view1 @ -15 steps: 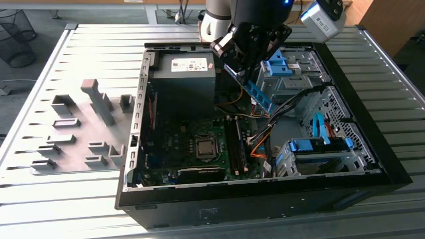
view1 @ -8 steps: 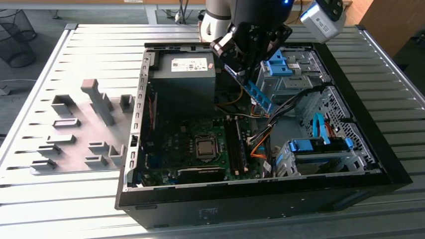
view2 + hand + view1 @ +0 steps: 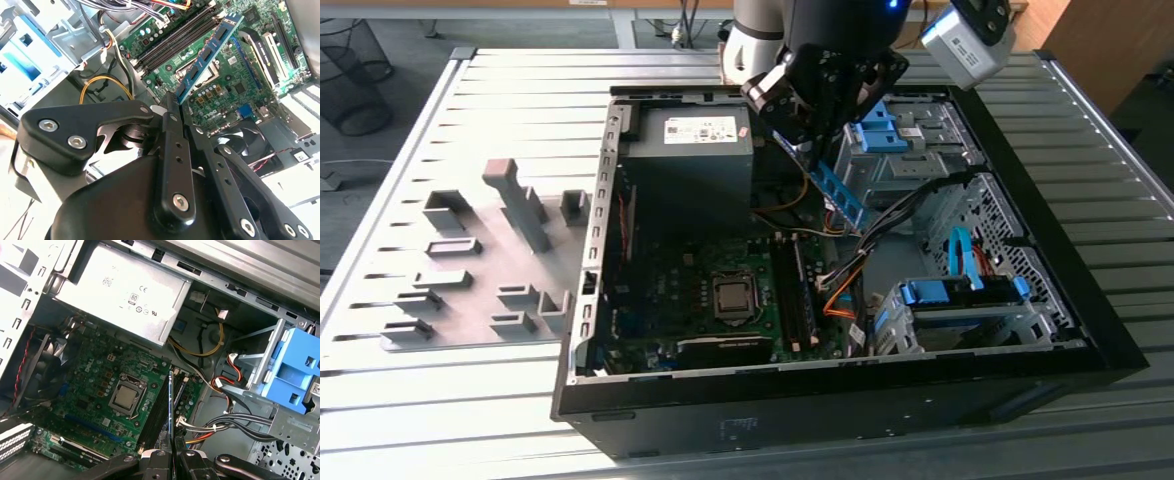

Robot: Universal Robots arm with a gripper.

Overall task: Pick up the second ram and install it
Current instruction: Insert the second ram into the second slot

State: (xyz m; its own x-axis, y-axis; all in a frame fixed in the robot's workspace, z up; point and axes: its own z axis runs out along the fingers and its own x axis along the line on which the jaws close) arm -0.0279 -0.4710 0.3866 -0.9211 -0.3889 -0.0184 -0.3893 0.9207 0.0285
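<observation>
Blue second ram [image 3: 842, 192], not slot-aligned

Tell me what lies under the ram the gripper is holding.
Under the second ram, shut in the gripper, run the motherboard's black memory slots; the stick hides part of them.

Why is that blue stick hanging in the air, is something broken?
Nothing looks broken. The hand grips the second ram near its middle and holds it above the motherboard, over its memory slots but not seated in any.
</observation>
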